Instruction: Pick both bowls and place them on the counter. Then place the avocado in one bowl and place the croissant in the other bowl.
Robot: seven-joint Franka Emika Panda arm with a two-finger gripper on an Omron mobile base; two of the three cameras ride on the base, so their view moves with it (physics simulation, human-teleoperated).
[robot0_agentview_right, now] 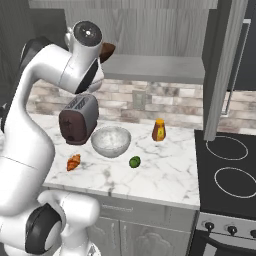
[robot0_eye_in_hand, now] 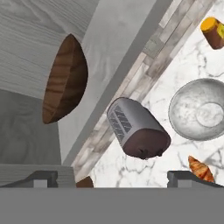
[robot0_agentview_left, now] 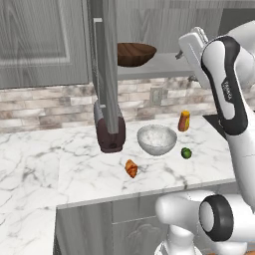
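Note:
The dark brown wooden bowl (robot0_agentview_left: 135, 53) sits on the grey shelf (robot0_agentview_left: 164, 64) above the counter (robot0_agentview_left: 74, 169); the hand view shows it at upper left (robot0_eye_in_hand: 65, 78). My gripper (robot0_eye_in_hand: 113, 179) is open and empty, held just right of that bowl at shelf height (robot0_agentview_left: 180, 54). On the counter stands the pale marbled bowl (robot0_agentview_left: 157, 139) (robot0_agentview_right: 111, 141) (robot0_eye_in_hand: 199, 109), upright and empty. The avocado (robot0_agentview_left: 186, 153) (robot0_agentview_right: 134, 162) lies just right of it. The croissant (robot0_agentview_left: 131, 168) (robot0_agentview_right: 74, 162) (robot0_eye_in_hand: 200, 168) lies in front of it to the left.
A dark toaster (robot0_agentview_left: 109, 130) (robot0_eye_in_hand: 138, 129) stands left of the pale bowl. An orange bottle (robot0_agentview_left: 184, 121) (robot0_agentview_right: 159, 130) stands behind it. An open cabinet door (robot0_agentview_left: 105, 64) hangs left of the shelf. A black stove (robot0_agentview_right: 230, 165) adjoins the counter on the right.

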